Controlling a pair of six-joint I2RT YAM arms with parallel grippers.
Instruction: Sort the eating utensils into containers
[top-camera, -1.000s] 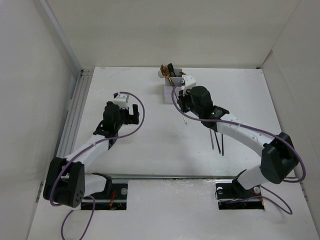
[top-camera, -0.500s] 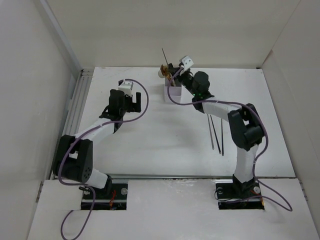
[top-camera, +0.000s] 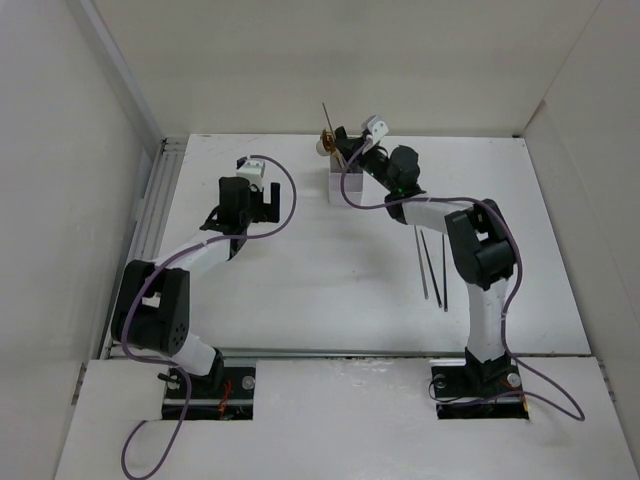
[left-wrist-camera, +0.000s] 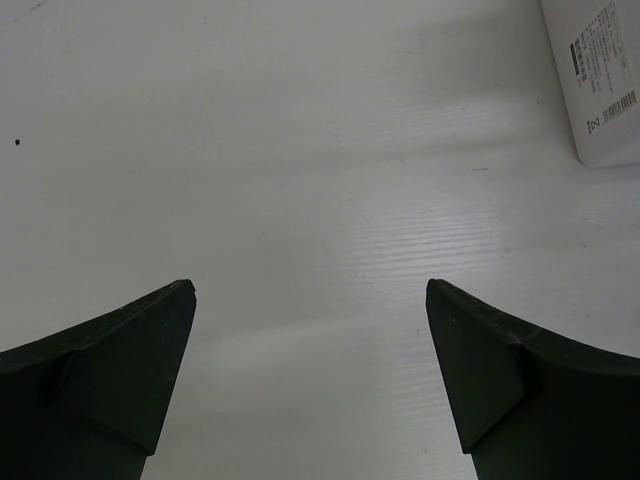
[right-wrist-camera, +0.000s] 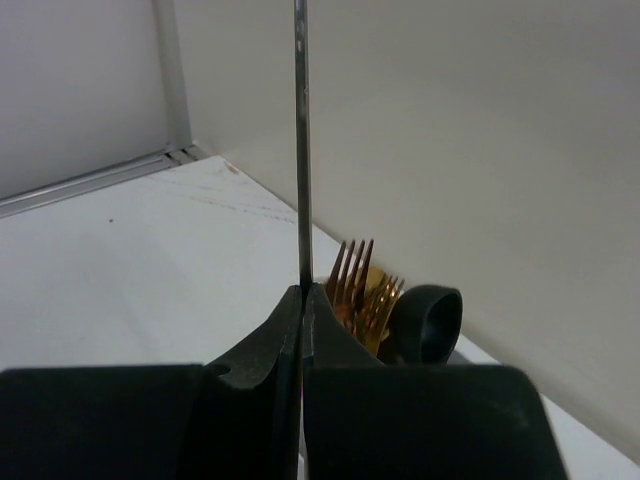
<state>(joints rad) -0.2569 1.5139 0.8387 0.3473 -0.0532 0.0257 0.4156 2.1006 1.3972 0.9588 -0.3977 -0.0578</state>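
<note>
Top external view, starting nearest the arm bases: three thin dark chopsticks (top-camera: 423, 278) lie close together on the worktop (top-camera: 300, 290) beside the right arm, well apart from the white organiser (top-camera: 345, 188). Farther out, the left gripper (left-wrist-camera: 310, 290) hangs over bare worktop with its jaws spread wide and nothing between them. Its wrist camera catches only a labelled corner of the organiser at the upper right. Beyond that, the right gripper (right-wrist-camera: 302, 292) is pinched tight on a fourth chopstick (right-wrist-camera: 301, 140), whose shaft stands almost upright above the organiser. Its lower end is hidden by the fingers, so I cannot tell which compartment it is over. Just behind, a copper fork (right-wrist-camera: 350, 265), a gold fork (right-wrist-camera: 385, 295) and a black spoon (right-wrist-camera: 432, 325) stand in the far compartment.

A chopstick like this looks light, stiff and smooth, and so narrow that it may swivel or slip in the grip; a firm squeeze low on the shaft should keep it vertical. The three lying flat will probably be awkward. Each is best taken singly, across the middle of its length, where it balances.
</note>
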